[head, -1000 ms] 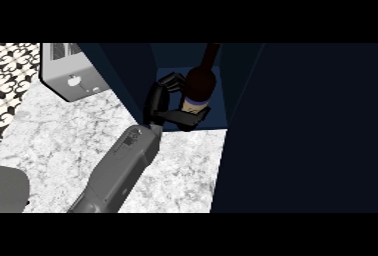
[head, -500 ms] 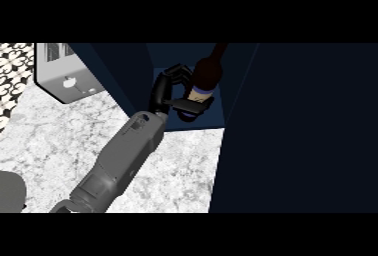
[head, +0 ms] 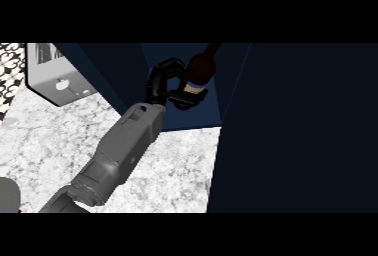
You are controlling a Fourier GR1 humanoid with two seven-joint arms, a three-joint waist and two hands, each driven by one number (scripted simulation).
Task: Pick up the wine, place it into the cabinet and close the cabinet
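The wine bottle [head: 201, 69] is dark with a pale label band. It stands upright inside the open dark blue cabinet [head: 193, 119], its neck running out of the picture's top. My left hand [head: 164, 84] is shut on the bottle's lower body from the left, fingers curled round the label. The grey forearm [head: 122, 150] slants up from the lower left over the counter. The bottle's base is hidden behind the fingers. My right hand does not show.
The cabinet's wide dark door panel [head: 295, 130] fills the right side. A silver toaster [head: 57, 77] sits at the upper left on the marble counter [head: 52, 145]. A grey rounded shape [head: 6, 196] shows at the lower left edge.
My left hand has carried the bottle deeper into the cabinet, further from me. The forearm reaches farther in and the toaster has slid left in the view.
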